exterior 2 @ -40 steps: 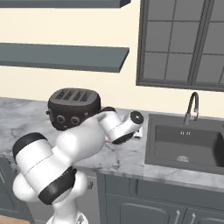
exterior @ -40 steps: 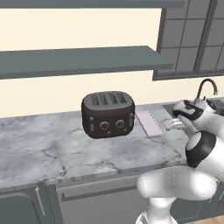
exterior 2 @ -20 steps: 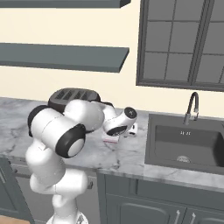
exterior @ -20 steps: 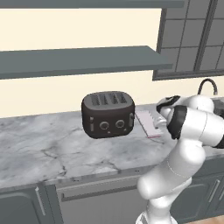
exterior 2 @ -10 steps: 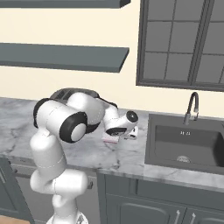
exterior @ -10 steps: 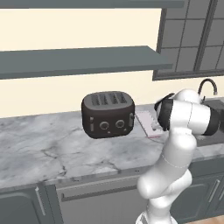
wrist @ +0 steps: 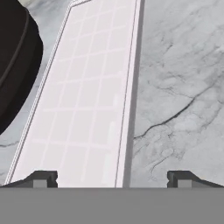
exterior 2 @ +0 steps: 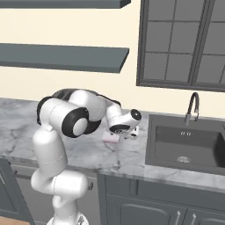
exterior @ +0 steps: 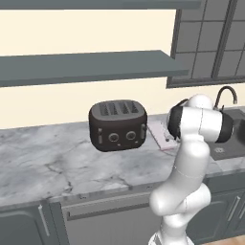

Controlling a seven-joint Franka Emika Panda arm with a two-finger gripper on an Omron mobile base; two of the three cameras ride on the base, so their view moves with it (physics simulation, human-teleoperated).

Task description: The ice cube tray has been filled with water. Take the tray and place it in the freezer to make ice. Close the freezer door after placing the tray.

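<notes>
The marble counter (exterior: 43, 162) carries a black toaster (exterior: 117, 125), and just beside it the ice cube tray (wrist: 83, 100) lies flat. Above the tray's near end the fingers (wrist: 43, 178) spread wide, holding nothing.

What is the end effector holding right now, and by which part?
Nothing is held. The end effector stands open, its fingertips apart above the ice cube tray, which lies flat on the marble counter beside the black toaster.
</notes>
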